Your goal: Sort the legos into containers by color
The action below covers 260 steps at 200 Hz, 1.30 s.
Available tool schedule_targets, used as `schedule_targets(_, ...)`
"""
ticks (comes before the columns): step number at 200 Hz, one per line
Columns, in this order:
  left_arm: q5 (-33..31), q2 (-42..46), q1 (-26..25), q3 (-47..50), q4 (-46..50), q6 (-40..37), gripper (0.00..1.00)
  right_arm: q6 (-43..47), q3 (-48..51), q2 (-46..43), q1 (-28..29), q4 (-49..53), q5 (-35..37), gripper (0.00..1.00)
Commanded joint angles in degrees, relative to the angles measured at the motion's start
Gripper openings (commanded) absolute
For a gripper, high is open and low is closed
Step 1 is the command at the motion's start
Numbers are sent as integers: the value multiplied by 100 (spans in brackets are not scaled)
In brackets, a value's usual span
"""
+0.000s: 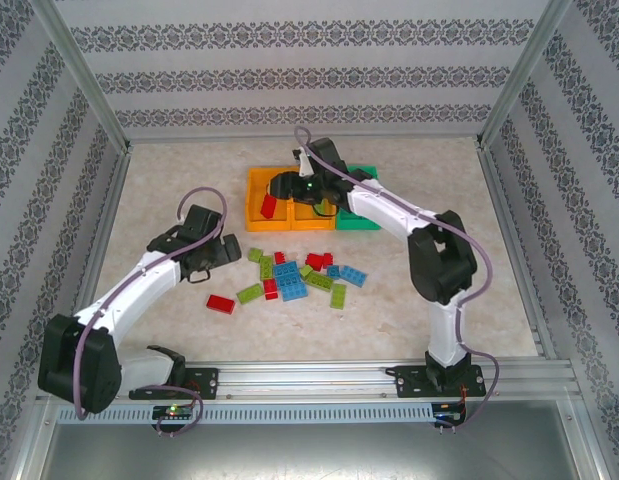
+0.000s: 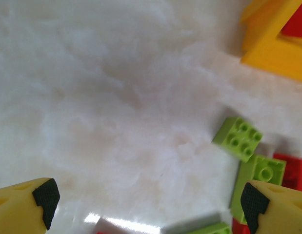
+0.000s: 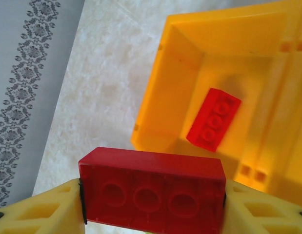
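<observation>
The right gripper (image 3: 151, 207) clamps a red brick (image 3: 151, 170) near the rim of the orange bin (image 3: 163, 92); centre it over this bin before releasing. The left gripper (image 2: 148, 199) stands wide open, empty.

Row of 3 joined open plastic bins (image 1: 251, 195): 2 orange at L & mid, green bin (image 1: 364, 172) at R end. L orange bin (image 3: 165, 97) has 1 red studded brick (image 3: 213, 118) lying flat inside, studs down. 2nd red brick (image 3: 151, 175), hollow underside showing, is held by the right gripper (image 3: 151, 204) just beside that bin's outer wall. Loose red, lime & lt-blue bricks (image 1: 294, 280) cluster on near side of row. Lone red brick (image 1: 221, 304) lies apart, further near-L.
</observation>
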<state>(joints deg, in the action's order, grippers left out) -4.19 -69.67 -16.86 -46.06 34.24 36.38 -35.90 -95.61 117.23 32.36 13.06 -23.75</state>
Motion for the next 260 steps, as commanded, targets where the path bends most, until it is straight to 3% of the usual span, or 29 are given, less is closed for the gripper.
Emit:
schedule_targets(1, 222, 303, -51, 440, 418, 207, 98, -121, -646, 490, -43, 197, -311, 54)
schedule_targets(73, 392, 1274, -484, 1359, 370, 709, 100, -541, -1096, 1222, -138, 184, -399, 67)
schedule_targets(128, 410, 1326, -828, 1368, 444, 315, 99, -635, -1219, 1250, -125, 112, -518, 80)
schedule_targets(189, 303, 1058, -1143, 1516, 355, 179, 96, -678, -994, 953, -164, 28, -639, 81)
schedule_targets(260, 280, 634, -1222, 1541, 276, -55, 91, -629, 77, 144, -540, -92, -506, 81)
